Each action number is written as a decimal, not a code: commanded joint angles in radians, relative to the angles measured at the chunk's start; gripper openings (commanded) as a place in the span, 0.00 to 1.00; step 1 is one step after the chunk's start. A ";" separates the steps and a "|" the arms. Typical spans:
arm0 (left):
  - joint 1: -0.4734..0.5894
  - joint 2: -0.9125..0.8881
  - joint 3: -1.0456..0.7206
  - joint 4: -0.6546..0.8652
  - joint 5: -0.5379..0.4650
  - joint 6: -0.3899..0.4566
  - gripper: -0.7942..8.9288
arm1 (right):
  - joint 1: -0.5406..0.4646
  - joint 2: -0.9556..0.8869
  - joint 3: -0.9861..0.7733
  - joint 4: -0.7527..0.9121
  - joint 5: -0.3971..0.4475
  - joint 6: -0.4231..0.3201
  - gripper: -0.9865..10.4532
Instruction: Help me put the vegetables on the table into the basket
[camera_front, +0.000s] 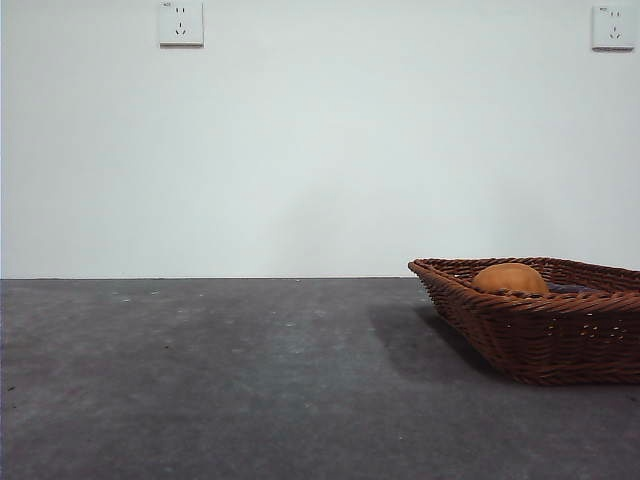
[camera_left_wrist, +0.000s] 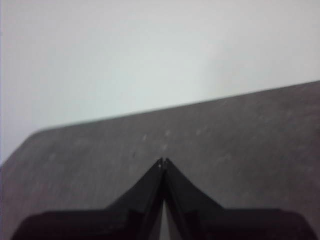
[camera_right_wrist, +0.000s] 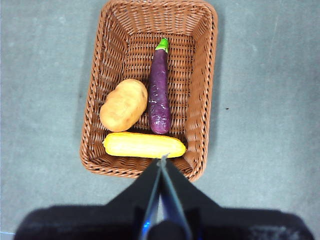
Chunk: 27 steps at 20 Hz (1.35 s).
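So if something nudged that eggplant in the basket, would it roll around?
Probably not far. The eggplant is long and rounded, so it could roll sideways, but the potato lies against one side. Its glossy skin looks slippery to grip.

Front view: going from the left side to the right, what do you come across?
Left wall socket → bare grey table → basket with the potato poking above its rim → right wall socket.
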 joint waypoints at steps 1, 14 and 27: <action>0.005 -0.035 -0.056 0.018 -0.037 -0.043 0.08 | 0.001 0.002 -0.006 -0.022 0.001 0.006 0.09; 0.008 -0.074 -0.177 -0.034 0.011 -0.158 0.08 | 0.001 0.002 -0.006 -0.022 0.001 0.006 0.09; 0.008 -0.055 -0.177 -0.034 0.081 -0.166 0.08 | 0.001 0.002 -0.006 -0.022 0.001 0.006 0.09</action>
